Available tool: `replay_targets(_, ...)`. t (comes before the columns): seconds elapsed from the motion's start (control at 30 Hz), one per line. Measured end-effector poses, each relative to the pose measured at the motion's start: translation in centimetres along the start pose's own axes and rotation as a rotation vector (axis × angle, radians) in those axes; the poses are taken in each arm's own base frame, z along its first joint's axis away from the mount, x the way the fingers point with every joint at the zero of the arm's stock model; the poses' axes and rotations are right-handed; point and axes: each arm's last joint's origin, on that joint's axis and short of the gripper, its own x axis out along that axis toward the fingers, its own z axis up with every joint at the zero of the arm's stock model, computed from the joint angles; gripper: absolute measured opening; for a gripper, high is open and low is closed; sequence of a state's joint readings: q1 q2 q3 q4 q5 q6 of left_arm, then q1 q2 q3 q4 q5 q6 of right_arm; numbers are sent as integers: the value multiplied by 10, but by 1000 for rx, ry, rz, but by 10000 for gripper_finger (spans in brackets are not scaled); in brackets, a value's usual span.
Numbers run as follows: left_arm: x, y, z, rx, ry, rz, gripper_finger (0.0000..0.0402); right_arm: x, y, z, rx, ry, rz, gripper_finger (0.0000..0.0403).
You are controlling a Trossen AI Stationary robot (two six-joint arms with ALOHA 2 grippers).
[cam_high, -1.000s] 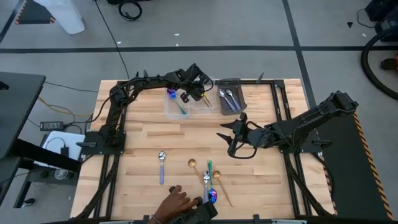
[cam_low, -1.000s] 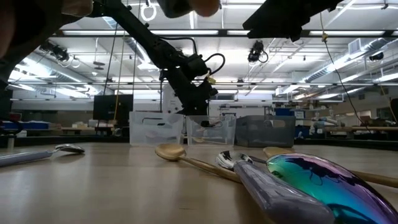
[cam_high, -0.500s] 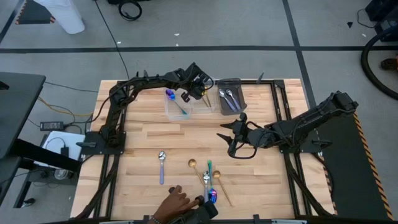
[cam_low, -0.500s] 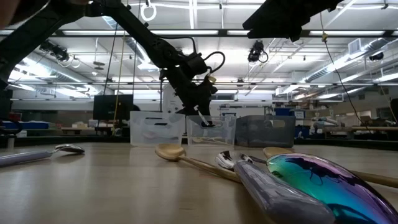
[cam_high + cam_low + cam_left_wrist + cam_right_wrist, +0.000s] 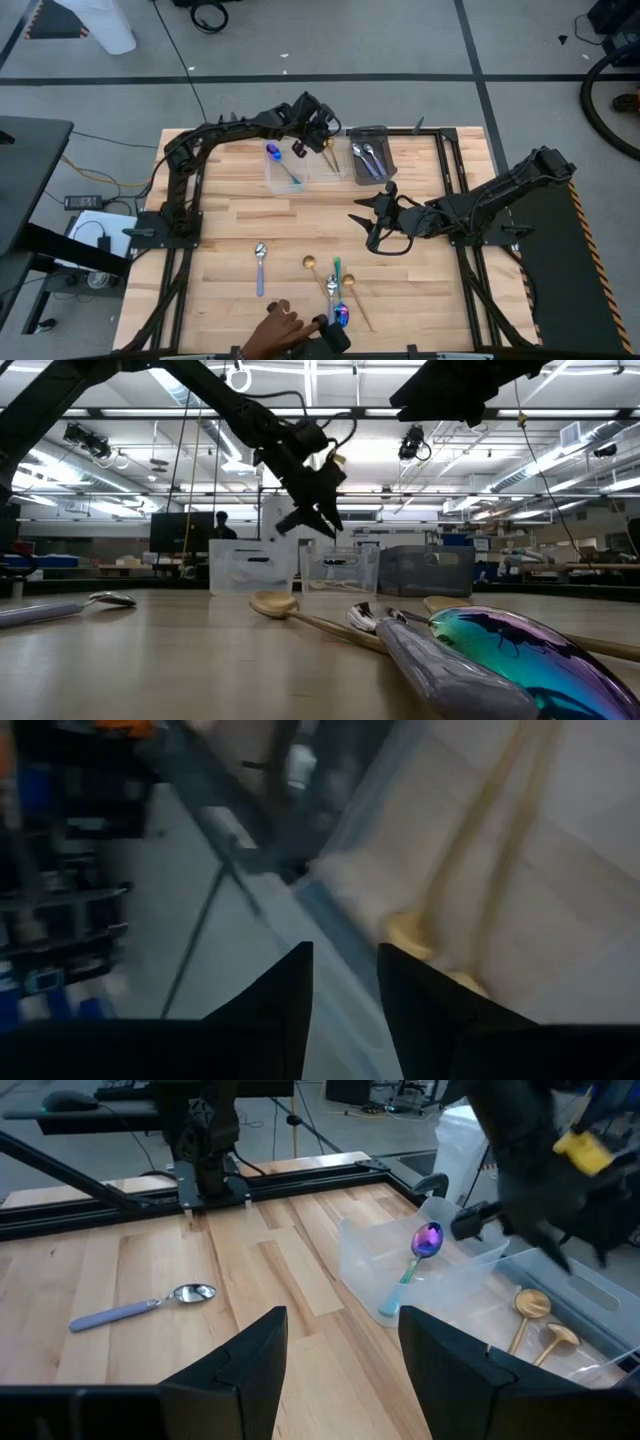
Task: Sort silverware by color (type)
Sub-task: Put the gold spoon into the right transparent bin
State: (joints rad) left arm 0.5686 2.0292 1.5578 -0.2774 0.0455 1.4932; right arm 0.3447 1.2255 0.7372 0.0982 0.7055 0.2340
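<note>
My left gripper (image 5: 299,150) hangs open just above the middle clear bin (image 5: 325,172), where gold spoons (image 5: 530,1308) lie on the floor; it holds nothing (image 5: 312,520). The left clear bin (image 5: 283,182) holds an iridescent spoon (image 5: 274,155) with a teal handle. Silver spoons (image 5: 367,158) lie in the dark grey bin (image 5: 385,140). On the table near the front lie a silver spoon with a pale handle (image 5: 260,266), a gold spoon (image 5: 310,265) and several more pieces (image 5: 338,295). My right gripper (image 5: 371,216) waits open over mid-table.
A person's hand (image 5: 278,330) rests at the table's near edge beside the loose silverware. Black frame rails (image 5: 455,190) run along both sides of the wooden table. Bare wood lies between the bins and the loose pieces.
My left gripper has risen out of the middle clear bin, and its fingers have spread apart. The gold spoons stay in the bin below it. My right arm has kept still.
</note>
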Motion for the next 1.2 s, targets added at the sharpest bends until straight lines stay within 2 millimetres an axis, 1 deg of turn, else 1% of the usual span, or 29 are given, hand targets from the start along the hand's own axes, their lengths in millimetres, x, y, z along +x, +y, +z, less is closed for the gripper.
replay_targets(0.13, -16, 10, 7, -41, -14, 49, 120, 0, 0, 0, 0, 0, 1, 203)
replay_targets(0.3, -39, 22, 26, -83, -54, 114, 109, 0, 0, 0, -3, 2, 1, 203)
replay_targets(0.47, -58, 25, 42, -121, -77, 118, 105, -3, 1, 0, -3, 0, 10, 203)
replay_targets(0.57, -71, 26, 50, -165, -64, 111, 105, -8, 0, 3, 5, -1, 38, 203)
replay_targets(0.67, -81, 25, 58, -255, -57, 94, 105, -14, -3, 7, 46, -3, 68, 203)
replay_targets(0.8, -96, 25, 66, -494, -74, 72, 105, -21, -7, 9, 90, 30, 139, 203)
replay_targets(0.87, -100, 22, 68, -622, -72, 39, 105, -23, -9, 10, 122, 43, 171, 203)
replay_targets(0.93, -104, 20, 72, -713, -76, 21, 105, -25, -11, 11, 148, 59, 196, 203)
replay_targets(1.1, -115, 14, 83, -802, -78, -45, 105, -26, -12, 12, 186, 67, 217, 203)
replay_targets(1.2, -123, 13, 93, -824, -130, -68, 105, -26, -12, 11, 213, 79, 220, 203)
